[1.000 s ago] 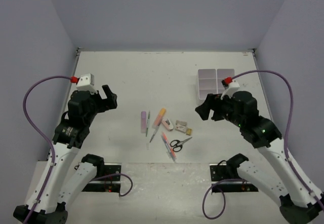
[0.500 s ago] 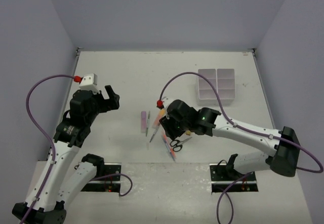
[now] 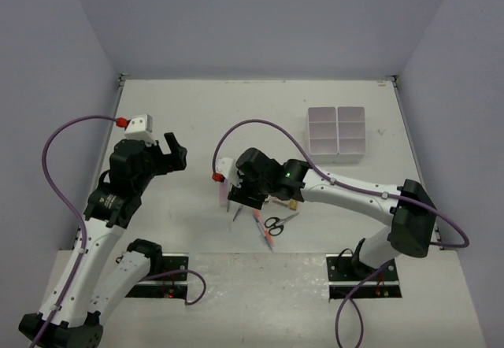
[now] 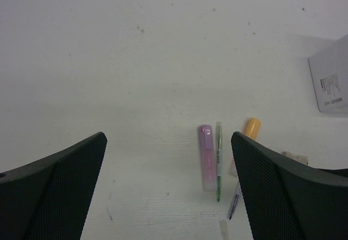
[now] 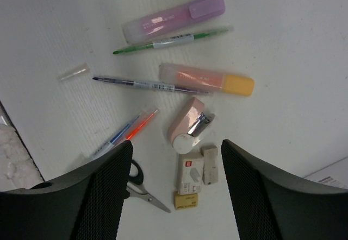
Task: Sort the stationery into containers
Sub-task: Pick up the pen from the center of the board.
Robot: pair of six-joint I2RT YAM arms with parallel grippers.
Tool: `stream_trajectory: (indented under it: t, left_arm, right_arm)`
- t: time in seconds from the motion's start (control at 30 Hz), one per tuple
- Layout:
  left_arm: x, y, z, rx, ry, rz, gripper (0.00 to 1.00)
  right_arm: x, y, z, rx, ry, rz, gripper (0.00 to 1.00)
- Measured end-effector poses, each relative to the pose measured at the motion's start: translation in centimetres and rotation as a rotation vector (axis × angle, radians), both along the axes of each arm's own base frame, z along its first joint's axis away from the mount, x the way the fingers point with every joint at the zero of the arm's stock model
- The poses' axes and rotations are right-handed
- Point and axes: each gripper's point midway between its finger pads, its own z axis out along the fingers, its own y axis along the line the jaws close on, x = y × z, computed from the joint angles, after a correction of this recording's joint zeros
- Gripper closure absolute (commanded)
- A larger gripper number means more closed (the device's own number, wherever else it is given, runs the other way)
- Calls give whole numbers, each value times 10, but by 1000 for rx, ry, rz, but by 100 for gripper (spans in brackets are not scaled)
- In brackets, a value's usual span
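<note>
Above the middle of the counter (image 3: pixel 197 112), my right fingers (image 5: pixel 272 196) are hovering spread apart and empty over the stationery (image 5: pixel 206 80), including the lilac highlighter (image 5: pixel 174 18) and scissors (image 5: pixel 145 194). My left fingers (image 4: pixel 54 185) are hanging spread wide at the left, holding nothing. The white organiser box (image 3: pixel 337 134) is sitting far right.

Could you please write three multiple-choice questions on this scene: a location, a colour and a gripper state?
1. In the top view, the organiser box stands: A) near left B) far right C) centre.
2. The highlighter beside the green pen is: A) lilac B) blue C) black.
3. The right gripper is: A) shut on scissors B) open above the stationery C) out of view.
Answers: B, it lies far right of the stationery; A, its body is lilac; B, its jaws stand apart, holding nothing.
</note>
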Motion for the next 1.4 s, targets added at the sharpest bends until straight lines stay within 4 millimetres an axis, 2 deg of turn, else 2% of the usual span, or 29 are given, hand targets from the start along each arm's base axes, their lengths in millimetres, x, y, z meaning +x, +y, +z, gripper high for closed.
stream_trajectory:
  t: [0.2,0.4,0.67,0.77,0.93,1.07,1.4]
  left_arm:
    - [1,-1,-2,1,6,-4,0]
    - [2,-4,-7,4,26,-15,0]
    - [3,-5,-12,9,44,-19,0]
    - [3,-7,-12,9,46,-26,0]
    - [2,-9,-12,7,41,-35,0]
    - [0,-11,-13,7,41,-43,0]
    - [-1,-13,-12,6,37,-51,0]
  right_arm:
    - [1,0,-8,-48,-26,265,32]
    - [7,3,-9,-40,-57,482,40]
    - [-4,6,-54,-151,33,722,45]
    - [-8,3,-64,-176,55,782,46]
    - [-8,10,-68,-191,75,849,49]
    - [-9,19,-77,-189,115,878,53]
    - [-17,23,-101,-225,161,930,58]
